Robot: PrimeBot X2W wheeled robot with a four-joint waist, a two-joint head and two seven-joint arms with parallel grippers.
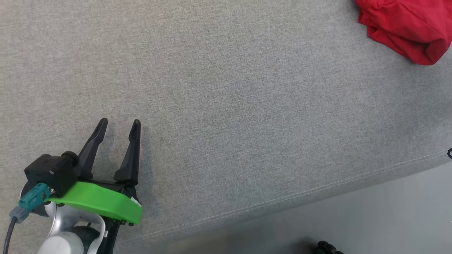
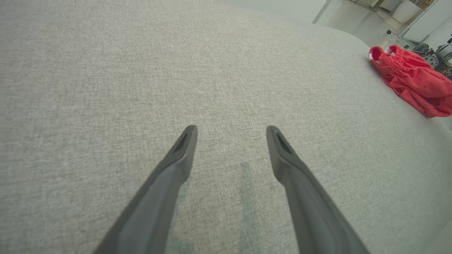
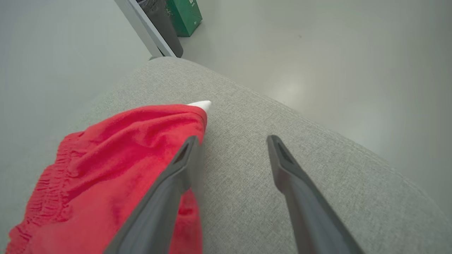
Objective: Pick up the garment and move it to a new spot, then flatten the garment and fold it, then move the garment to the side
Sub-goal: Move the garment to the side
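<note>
Since the garment is a crumpled red heap of what look like shorts, expect it to be light, limp and non-fragile; it'll drape and stretch out from whatever point gets pinched, no stiffness to lean on. It sits at the far right corner of the grey upholstered surface, close to the edge, well apart from the left gripper. Left gripper is over bare fabric at lower left, fingers spread, nothing between them. Right gripper is also spread and empty, right at the garment's edge; one finger overlaps the red cloth in the wrist view, but I can't tell if it's touching. Best hold is probably the gathered elastic waistband: thicker, gives the fingers bulk, less chance of nipping a single layer. A raised fold would also do. Risks are pinching the upholstery along with the cloth, and loose fabric sliding off the nearby edge to the floor. A white bit pokes out at the tip, maybe a label.
</note>
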